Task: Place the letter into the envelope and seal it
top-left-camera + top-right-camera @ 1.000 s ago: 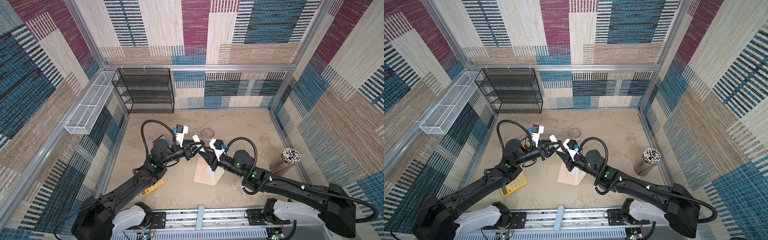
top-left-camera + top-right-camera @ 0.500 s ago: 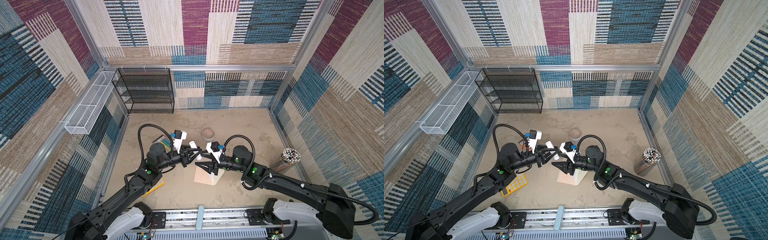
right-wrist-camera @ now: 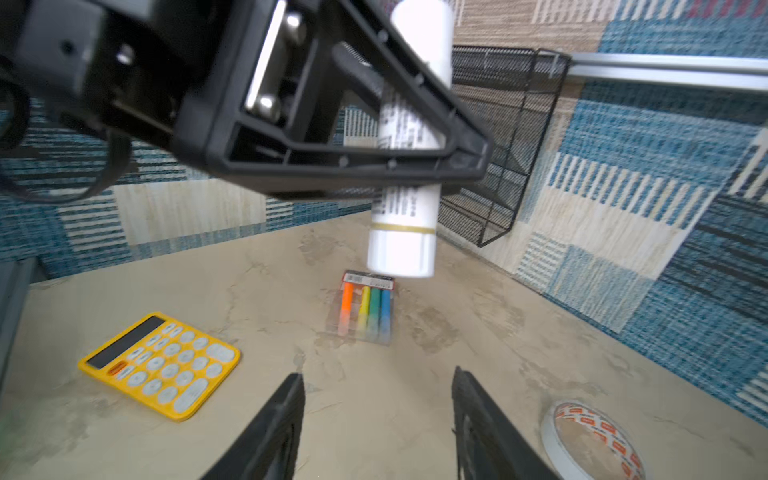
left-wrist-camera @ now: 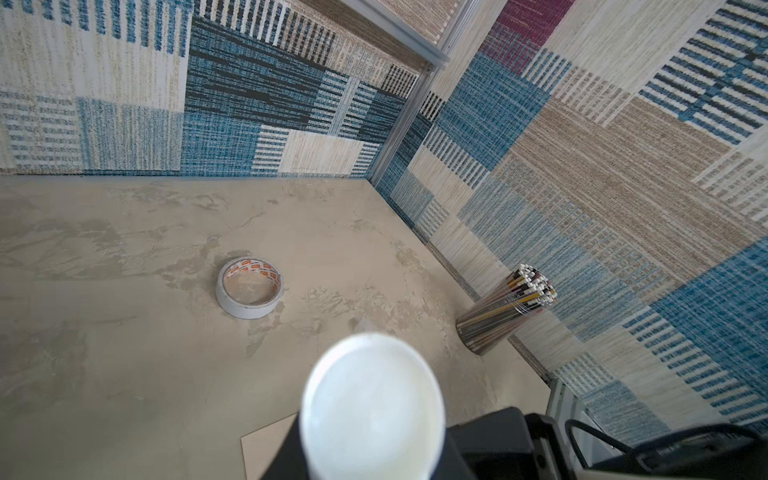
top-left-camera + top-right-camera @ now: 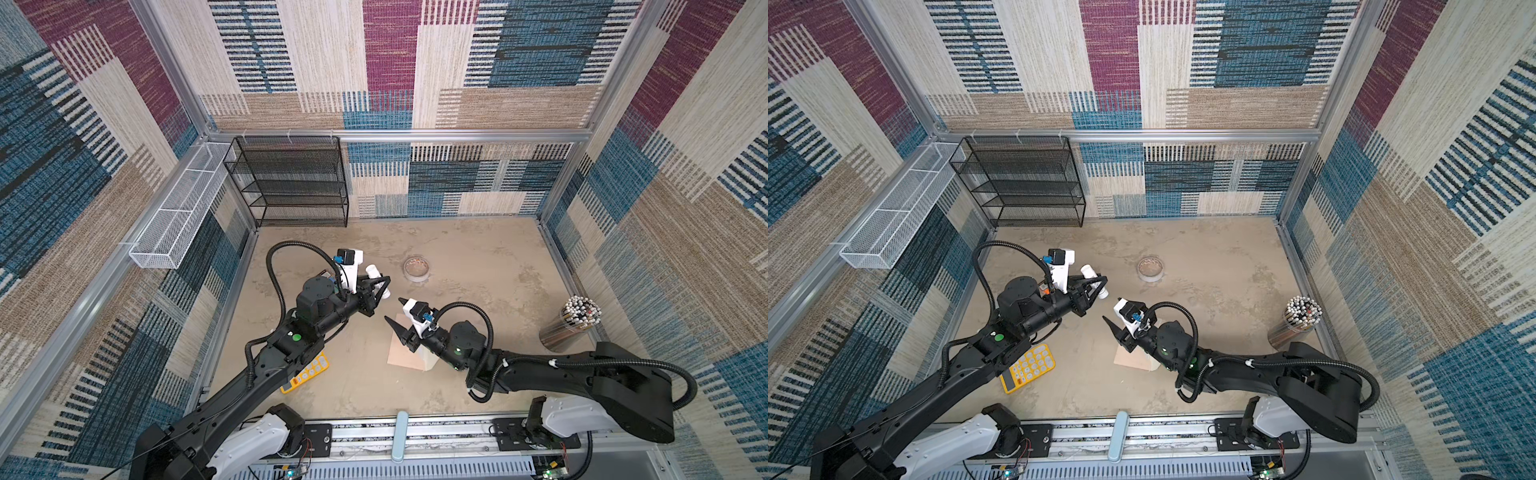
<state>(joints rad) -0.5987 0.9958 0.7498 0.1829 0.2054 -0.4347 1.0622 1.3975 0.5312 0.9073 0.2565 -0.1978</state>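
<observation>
Left gripper clamped on glue stick, held aloft | right gripper spread wide, empty, above envelope flat on tabletop | letter not visible separately, likely inside | left to do: glue flap, press shut

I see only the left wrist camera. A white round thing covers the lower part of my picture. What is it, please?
Observer: The end of a white tube, clamped crosswise in the left gripper.
Operator: Does the right gripper hold anything?
Observer: No. The right gripper is open and empty.
Operator: And the envelope?
Observer: The envelope lies flat on the table, partly under the right arm.
</observation>
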